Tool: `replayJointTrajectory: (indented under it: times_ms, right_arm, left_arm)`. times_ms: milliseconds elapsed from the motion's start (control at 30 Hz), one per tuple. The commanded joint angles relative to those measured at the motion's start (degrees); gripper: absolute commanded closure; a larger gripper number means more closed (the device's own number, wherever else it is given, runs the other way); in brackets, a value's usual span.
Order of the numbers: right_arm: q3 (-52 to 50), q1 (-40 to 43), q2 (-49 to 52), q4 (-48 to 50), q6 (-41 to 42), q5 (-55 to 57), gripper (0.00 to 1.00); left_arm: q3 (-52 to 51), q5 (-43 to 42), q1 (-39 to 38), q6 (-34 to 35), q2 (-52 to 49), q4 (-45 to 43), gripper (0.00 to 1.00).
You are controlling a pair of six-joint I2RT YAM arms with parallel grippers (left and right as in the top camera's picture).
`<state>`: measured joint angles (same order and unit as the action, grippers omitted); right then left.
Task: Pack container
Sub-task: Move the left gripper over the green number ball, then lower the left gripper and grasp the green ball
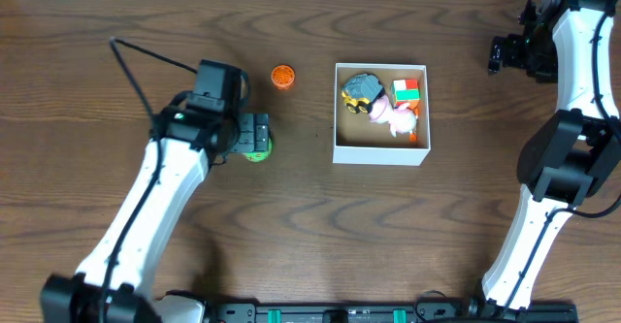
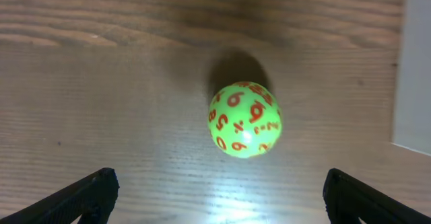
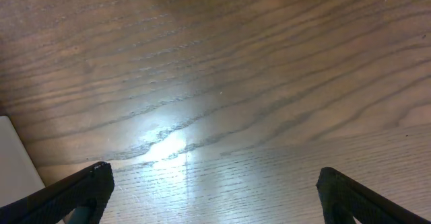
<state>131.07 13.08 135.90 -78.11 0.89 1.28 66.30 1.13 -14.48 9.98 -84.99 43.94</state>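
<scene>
Wood table [image 1: 310, 255] under everything, filling every view. Across it, two white arms. Left claw [image 2: 217, 183] low over the wood left of centre, fingers [image 2: 87, 197] spread well apart, gripping nothing. Right claw [image 3: 214, 173] off by the far right edge, likewise spread wide, over bare wood only.

Right of centre, a square shallow box [image 1: 380, 155], white outside and brown inside, flat on the table and well apart from both claws. Holds four toys crowded toward its far side:
- a pink toy [image 1: 396, 117] (too small to tell what kind)
- a grey and yellow toy car [image 1: 362, 92] in the far left corner
- a red, white and green cube [image 1: 407, 91] in the far right corner
- an orange toy, partly under the cube and the pink toy

Left of the box, a green ball [image 2: 244, 119] with orange numbers, just ahead of the left claw, between the lines of its two fingers and touching neither. Farther back, a small orange toy [image 1: 282, 76], alone on the wood.
</scene>
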Motion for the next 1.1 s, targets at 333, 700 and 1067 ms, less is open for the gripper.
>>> replayJointTrajectory:
  times_ms: [333,700,1067]
  right_arm:
    - [-0.2,0.4,-0.7,0.2,0.8,0.0,0.01]
    - [-0.2,0.5,-0.7,0.2,0.8,0.0,0.01]
    - [-0.2,0.5,-0.7,0.2,0.8,0.0,0.01]
  left_arm:
    - [0.8,2.3,-0.1,2.8,-8.6,-4.4,0.02]
    - [0.8,-2.0,-0.1,2.8,-13.2,-4.6,0.02]
    - [0.8,-1.9,-0.1,2.8,-16.5,-4.6,0.02]
